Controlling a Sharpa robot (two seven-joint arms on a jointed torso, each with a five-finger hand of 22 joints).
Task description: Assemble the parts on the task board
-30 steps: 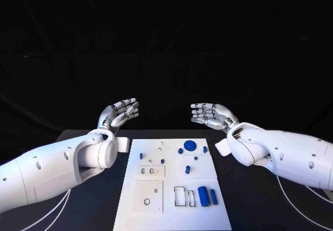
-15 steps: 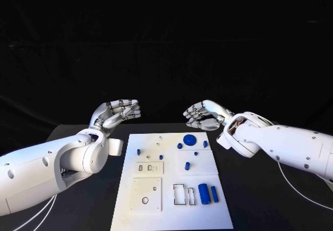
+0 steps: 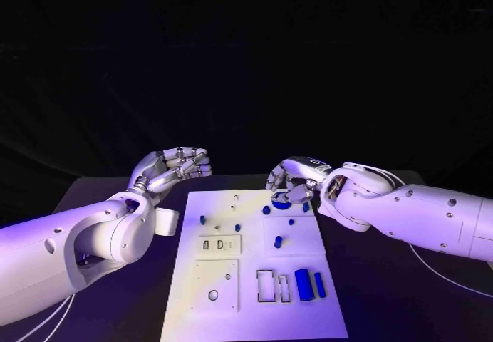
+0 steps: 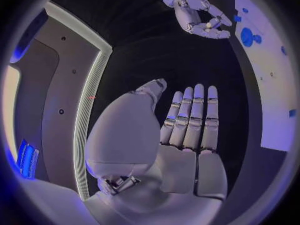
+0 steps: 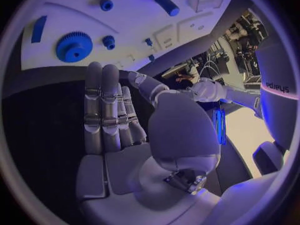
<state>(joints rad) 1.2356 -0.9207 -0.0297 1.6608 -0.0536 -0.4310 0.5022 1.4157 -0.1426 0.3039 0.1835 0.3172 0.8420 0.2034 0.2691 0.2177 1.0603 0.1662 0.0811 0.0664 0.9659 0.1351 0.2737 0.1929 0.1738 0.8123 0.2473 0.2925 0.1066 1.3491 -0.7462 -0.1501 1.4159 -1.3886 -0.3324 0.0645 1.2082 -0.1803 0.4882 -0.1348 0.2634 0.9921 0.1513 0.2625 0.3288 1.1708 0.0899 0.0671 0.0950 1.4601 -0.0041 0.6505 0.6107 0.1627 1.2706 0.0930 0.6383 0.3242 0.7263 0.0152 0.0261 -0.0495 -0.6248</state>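
Task board (image 3: 257, 285): I judge assembly barely begun, blue gear (image 5: 74, 46) loose beside my empty, curled right hand (image 3: 293, 182); left hand (image 3: 172, 169) empty, fingers curled, off the board's edge.

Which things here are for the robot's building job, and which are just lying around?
For the job:
- task board
- big blue gear
- small blue gear
- blue cylinder
- right hand
- left hand

Just there:
- black table
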